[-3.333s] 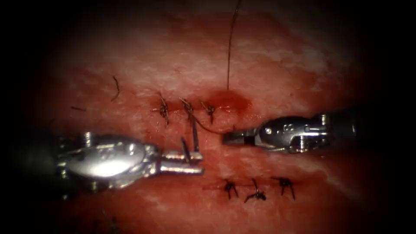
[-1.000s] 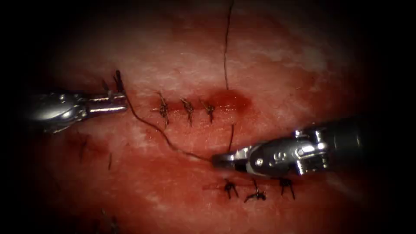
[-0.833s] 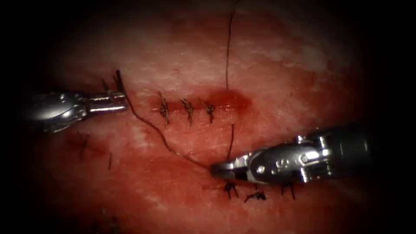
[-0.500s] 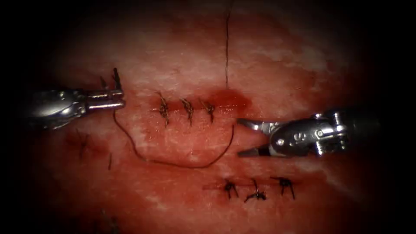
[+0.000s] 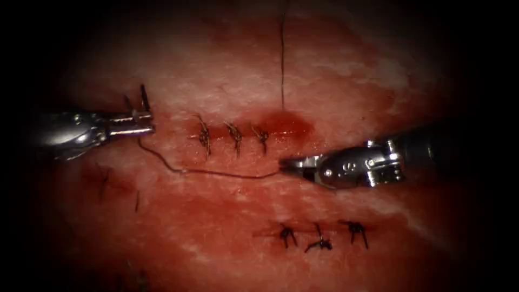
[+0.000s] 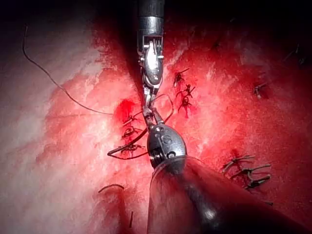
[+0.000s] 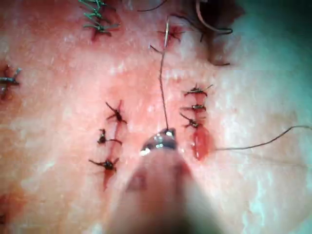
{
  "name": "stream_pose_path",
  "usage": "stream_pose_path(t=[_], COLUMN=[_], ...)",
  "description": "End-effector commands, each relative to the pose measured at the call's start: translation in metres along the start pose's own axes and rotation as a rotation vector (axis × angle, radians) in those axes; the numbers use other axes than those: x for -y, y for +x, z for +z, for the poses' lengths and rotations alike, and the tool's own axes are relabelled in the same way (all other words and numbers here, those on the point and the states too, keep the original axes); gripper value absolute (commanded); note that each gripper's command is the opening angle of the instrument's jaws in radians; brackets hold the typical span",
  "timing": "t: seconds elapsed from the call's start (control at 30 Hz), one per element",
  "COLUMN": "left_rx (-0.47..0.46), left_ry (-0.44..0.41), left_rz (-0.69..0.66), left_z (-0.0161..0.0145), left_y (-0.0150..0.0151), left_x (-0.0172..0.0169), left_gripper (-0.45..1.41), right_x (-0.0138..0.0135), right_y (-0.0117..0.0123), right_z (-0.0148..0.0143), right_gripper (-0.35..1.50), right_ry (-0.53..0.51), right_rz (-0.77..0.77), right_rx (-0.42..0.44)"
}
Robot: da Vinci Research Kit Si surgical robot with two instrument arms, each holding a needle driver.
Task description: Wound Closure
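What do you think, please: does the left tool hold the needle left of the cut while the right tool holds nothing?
Not quite: the right tool is shut on the thread, as the endoscope view shows. The left tool does hold the needle left of the cut.

Your left tool [image 5: 141,122] sits left of the cut [image 5: 246,132], your right tool [image 5: 289,164] just below its right end; the thread [image 5: 216,173] runs between them, apparently under 3 stitches [image 5: 233,137].

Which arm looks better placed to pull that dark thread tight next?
Probably the right: the right pincer is shut on the thread below the stitches; the left pincer holds the needle, out of the tissue.
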Motion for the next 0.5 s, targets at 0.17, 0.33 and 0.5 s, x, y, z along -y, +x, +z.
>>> stream_pose_path(t=[0.17,0.33,0.5], left_rx=[0.002,0.003,0.004], left_ry=[-0.001,0.001,0.006], left_rz=[-0.002,-0.002,-0.002], left_z=[0.0002,0.0000,0.0000], left_y=[-0.0007,-0.0009,-0.0010], left_x=[-0.0004,0.0001,0.0002], left_gripper=[-0.45,-0.45,-0.45], right_x=[0.0009,0.0013,0.0022], right_y=[0.0022,0.0059,0.0089], right_z=[-0.0009,-0.0031,-0.0045], right_gripper=[-0.35,-0.35,-0.35], right_ry=[0.048,0.091,0.147], right_rz=[0.006,-0.001,-0.012], right_rx=[0.006,-0.022,-0.044])
